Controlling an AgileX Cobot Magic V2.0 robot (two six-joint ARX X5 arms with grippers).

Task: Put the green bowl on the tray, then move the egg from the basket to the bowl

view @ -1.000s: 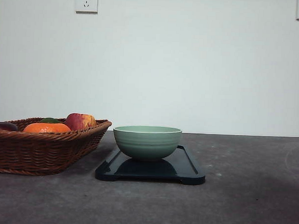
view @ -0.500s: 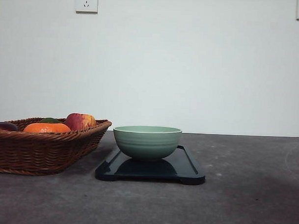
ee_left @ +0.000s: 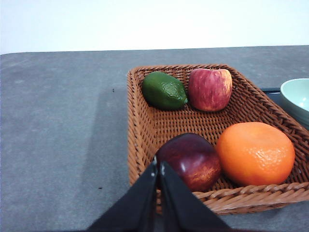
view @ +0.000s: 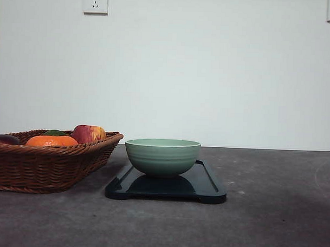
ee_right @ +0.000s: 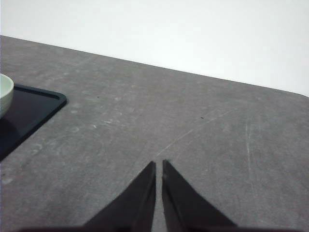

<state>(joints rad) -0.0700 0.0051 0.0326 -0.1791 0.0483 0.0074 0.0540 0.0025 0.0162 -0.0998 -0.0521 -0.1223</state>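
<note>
The pale green bowl (view: 162,155) stands upright on the dark tray (view: 206,184) at the table's middle. Left of it is the brown wicker basket (view: 44,165), holding fruit. No egg shows among the fruit; it is hidden or out of view. In the left wrist view my left gripper (ee_left: 159,166) is shut and empty, its tips over the basket's (ee_left: 140,130) near rim, beside a dark red apple (ee_left: 189,160). The bowl's edge (ee_left: 298,96) shows past the basket. My right gripper (ee_right: 159,166) is shut and empty above bare table, off to the side of the tray (ee_right: 29,113) and bowl (ee_right: 5,94).
The basket holds a green lime (ee_left: 164,90), a red-yellow apple (ee_left: 210,89), an orange (ee_left: 255,152) and the dark red apple. A white wall with two outlets (view: 95,2) stands behind the grey table (view: 275,214). Bare grey table lies right of the tray.
</note>
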